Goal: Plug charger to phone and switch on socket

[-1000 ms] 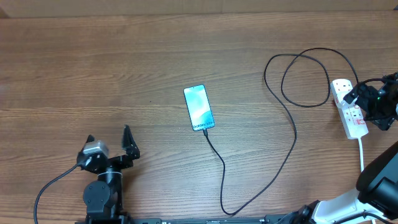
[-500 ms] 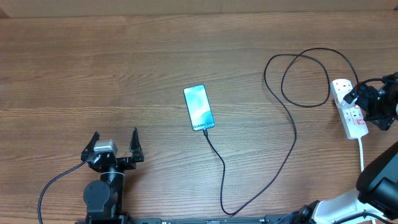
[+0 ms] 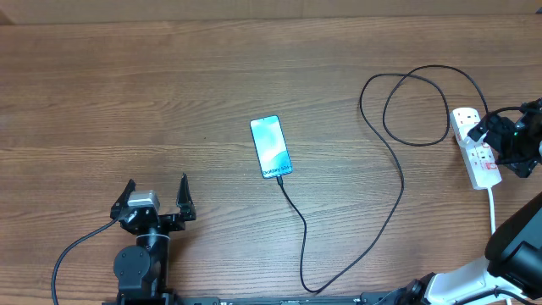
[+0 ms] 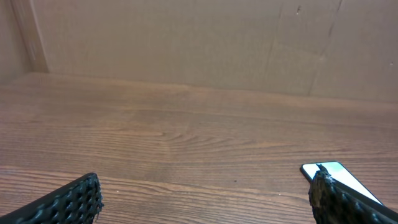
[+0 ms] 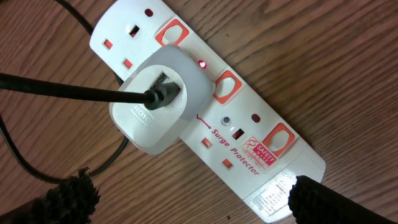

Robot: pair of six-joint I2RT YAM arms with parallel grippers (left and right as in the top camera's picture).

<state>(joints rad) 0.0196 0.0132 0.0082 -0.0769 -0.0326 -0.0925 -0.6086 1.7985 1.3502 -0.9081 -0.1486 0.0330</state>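
Wood-grain table [image 3: 127, 85] under the phone [image 3: 270, 146], plain brown wall [image 4: 186, 43] behind.

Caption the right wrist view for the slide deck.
Open right pincer above the white power strip, white adapter plugged in with the black charger cable, one red light lit.

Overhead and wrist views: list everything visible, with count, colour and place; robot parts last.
Wooden table: one, brown, under everything.
Slim rectangular smartphone: one, blue-white screen up, mid-table.
Long thin cable: one, black, looping from smartphone to adapter.
Boxy plug adapter: one, white, in the power strip.
Elongated power strip: one, white with red switches, right side.
Strip's cord: one, white, trailing toward near edge.
Left gripper: one, black, open, near-left.
Right gripper: one, black, open, over the strip.
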